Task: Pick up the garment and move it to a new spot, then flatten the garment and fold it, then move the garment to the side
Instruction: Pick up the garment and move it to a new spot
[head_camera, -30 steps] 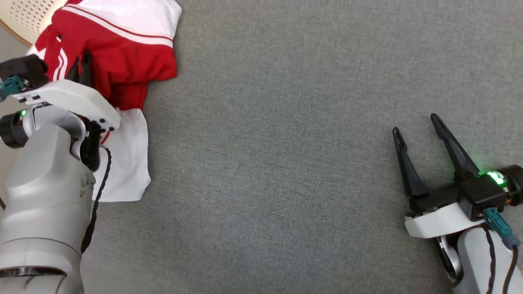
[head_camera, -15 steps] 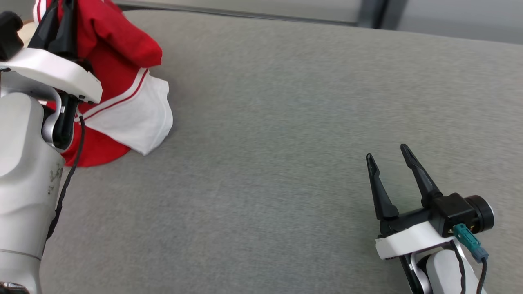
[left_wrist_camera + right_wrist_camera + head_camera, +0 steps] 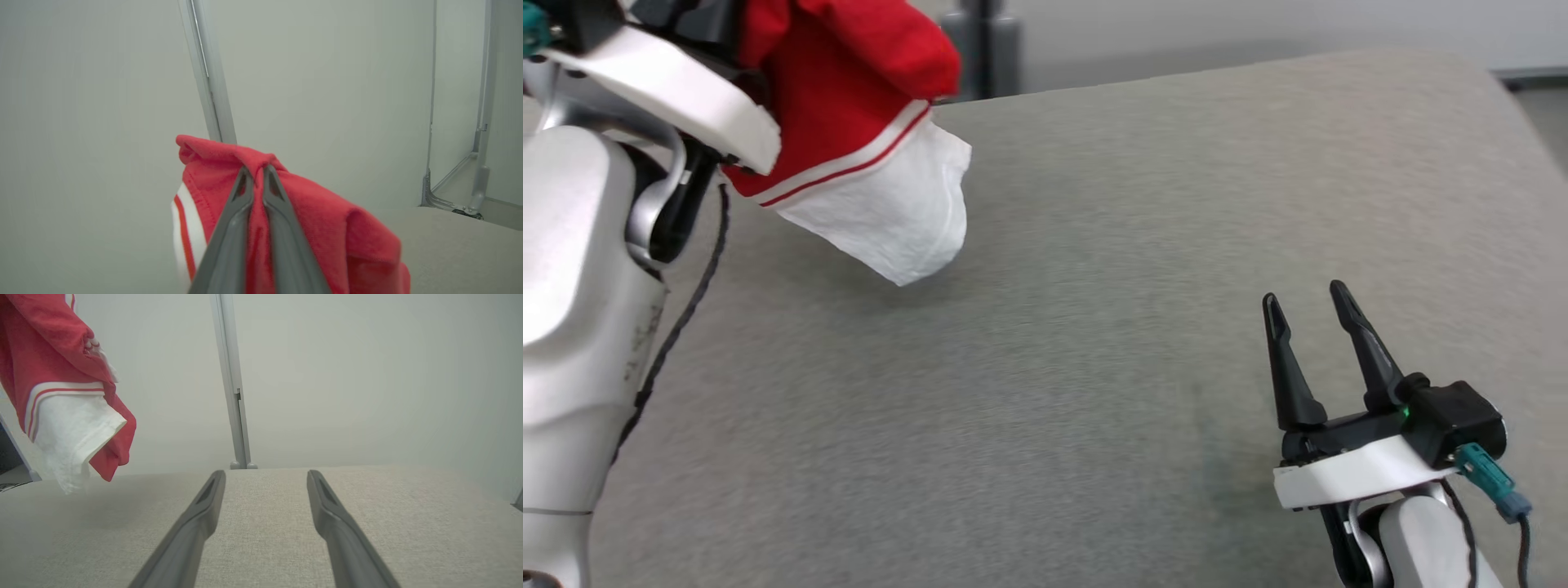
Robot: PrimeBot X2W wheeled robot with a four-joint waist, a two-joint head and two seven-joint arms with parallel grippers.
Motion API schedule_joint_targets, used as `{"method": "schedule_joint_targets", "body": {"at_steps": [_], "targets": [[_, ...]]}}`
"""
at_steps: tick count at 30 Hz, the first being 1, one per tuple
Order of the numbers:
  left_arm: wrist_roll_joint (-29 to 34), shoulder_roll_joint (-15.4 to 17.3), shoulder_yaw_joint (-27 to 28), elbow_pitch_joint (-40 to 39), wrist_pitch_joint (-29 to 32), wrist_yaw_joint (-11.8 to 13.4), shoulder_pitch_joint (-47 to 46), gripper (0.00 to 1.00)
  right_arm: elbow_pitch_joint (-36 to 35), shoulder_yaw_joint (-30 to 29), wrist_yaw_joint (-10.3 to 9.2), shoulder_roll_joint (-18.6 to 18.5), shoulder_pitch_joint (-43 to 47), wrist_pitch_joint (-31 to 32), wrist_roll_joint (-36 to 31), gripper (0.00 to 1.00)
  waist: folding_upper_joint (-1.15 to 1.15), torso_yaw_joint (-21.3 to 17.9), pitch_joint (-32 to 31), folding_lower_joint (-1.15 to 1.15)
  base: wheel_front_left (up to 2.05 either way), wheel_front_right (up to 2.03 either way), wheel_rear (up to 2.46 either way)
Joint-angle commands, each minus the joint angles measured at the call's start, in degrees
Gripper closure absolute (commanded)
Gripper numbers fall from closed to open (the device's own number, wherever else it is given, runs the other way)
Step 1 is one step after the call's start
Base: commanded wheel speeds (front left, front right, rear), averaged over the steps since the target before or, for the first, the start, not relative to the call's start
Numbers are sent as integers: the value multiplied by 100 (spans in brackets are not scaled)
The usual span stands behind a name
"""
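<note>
My left claw (image 3: pixel 254 169) was clamped on the bunched red-and-white garment (image 3: pixel 849 106), which hung long-axis-down above the surface (image 3: pixel 1094 392) at the left side, well apart from my empty, spread right claw (image 3: pixel 1305 294).

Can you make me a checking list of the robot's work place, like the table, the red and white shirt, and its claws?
Surface: grey fabric-covered table, flat.
Job's things: red and white garment, bunched, hanging from the left gripper, apparently clear of the table.
Clutter: nothing seen.
Grippers: left gripper shut on the garment; right gripper open, empty, low over the table.
Cables: black cable along the left arm; teal plug with cable at the right wrist.
Surroundings: pale wall, grey post behind the table.
</note>
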Motion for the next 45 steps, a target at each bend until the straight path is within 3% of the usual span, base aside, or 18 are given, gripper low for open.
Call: {"method": "schedule_joint_targets", "body": {"at_steps": [1,6,10,13,19,23,24,25,26,30,34,37,41,45], "targets": [[38,-63,-96,-134,78,-2,-69,100,-40,-24,-4,-1,33,-4,60,0,0,-982,-7,-1,0,0,0],[28,-238,-487,-324,293,2,94,100,-83,-119,-3,-3,74,-4,152,0,0,-1369,161,-1,0,0,0],[-99,-346,-924,-358,366,2,493,100,-127,-194,-3,0,82,-4,173,0,0,-1351,305,-1,0,0,0],[-203,-428,-1302,-309,274,2,957,100,-128,-254,-3,0,83,-4,138,0,0,-1186,394,-1,0,0,0],[228,-502,-2151,82,-304,0,1857,100,-81,-331,-3,-5,145,-5,7,0,0,-757,470,-1,0,0,0],[-53,-812,-2518,513,-624,1,2528,100,-35,-356,-3,-4,225,-4,-138,0,0,-358,381,-1,0,0,0],[-177,-880,-2589,544,-688,0,2678,62,-18,-360,-3,-8,239,-4,-174,0,0,-262,333,-1,0,0,0],[-322,-931,-2622,550,-754,1,2800,15,-9,-376,-3,-8,260,-5,-220,0,0,-150,269,-1,0,0,0],[-448,-961,-2564,550,-806,1,2915,0,9,-385,-4,-10,277,-5,-264,0,0,-44,200,-1,0,0,0],[-536,-1125,-1653,89,-898,250,3321,0,80,-415,-4,-7,437,-4,-392,0,0,381,-153,-1,0,0,0],[15,-1207,-417,-837,-885,634,4165,0,147,-385,-3,-5,650,-5,-417,0,0,774,-561,-1,0,0,0],[404,-1412,446,-1403,-887,776,4802,0,178,-315,-4,-7,830,-4,-411,0,0,1009,-858,-1,0,0,0],[856,-1676,1333,-1811,-887,776,5572,0,202,-286,-4,-6,1073,-4,-404,0,0,1234,-1182,-1,0,0,0],[1315,-1849,1868,-2007,-888,679,6162,0,136,-215,-4,-6,1283,-4,-466,0,0,1329,-1385,-1,0,0,0]]}}
